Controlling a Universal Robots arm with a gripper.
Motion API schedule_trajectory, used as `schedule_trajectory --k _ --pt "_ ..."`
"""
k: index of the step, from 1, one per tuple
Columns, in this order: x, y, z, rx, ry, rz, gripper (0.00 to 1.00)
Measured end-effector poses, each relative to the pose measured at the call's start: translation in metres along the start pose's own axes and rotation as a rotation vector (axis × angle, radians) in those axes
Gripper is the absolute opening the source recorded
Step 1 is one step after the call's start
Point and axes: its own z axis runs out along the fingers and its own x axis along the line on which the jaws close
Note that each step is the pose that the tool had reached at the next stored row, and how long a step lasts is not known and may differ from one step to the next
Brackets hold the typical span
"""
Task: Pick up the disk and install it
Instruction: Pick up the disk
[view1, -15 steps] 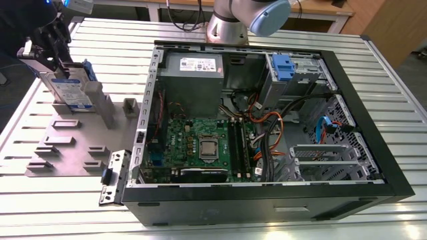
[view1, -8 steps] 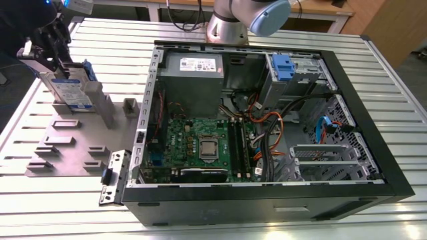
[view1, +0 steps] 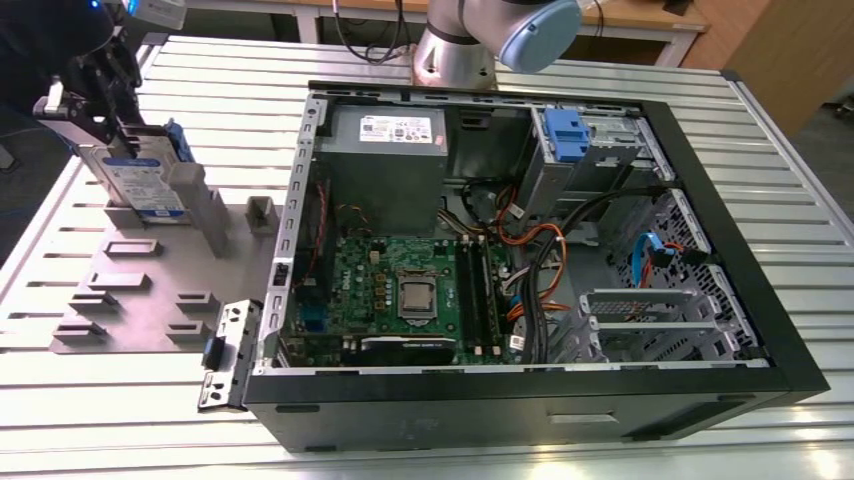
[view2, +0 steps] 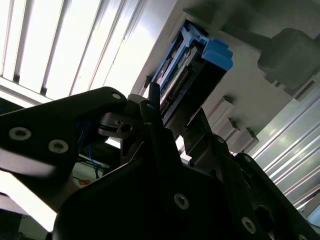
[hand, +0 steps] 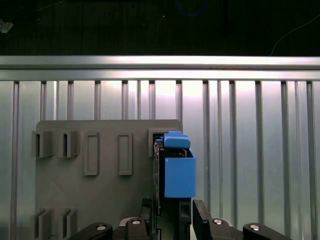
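At the exterior view's left, your gripper (view1: 96, 125) is clamping the disk (view1: 140, 185) upright over the grey fixture plate (view1: 147, 290) on the counter (view1: 80, 400). Any tilting here is risking its blue rail snagging the plate's slot posts. Further right, cables (view1: 534, 240) are crowding the open computer case (view1: 534, 385) and could be fouling the disk's path.

The disk (view1: 138, 182) stands at the fixture plate (view1: 147, 300), exterior view's left of the computer case (view1: 534, 388)
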Motion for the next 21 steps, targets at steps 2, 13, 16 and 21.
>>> schedule_trajectory --k 2,13,16,21 --pt "0.0 0.0 0.0 0.0001 -0.0001 0.0 0.45" --pt "0.0003 0.0 0.0 0.0001 0.0 0.0 0.36" --pt "0.0004 0.0 0.0 0.0 0.0 0.0 0.36" --pt "0.0023 -0.0001 -0.0001 0.0001 -0.0001 0.0 0.35"
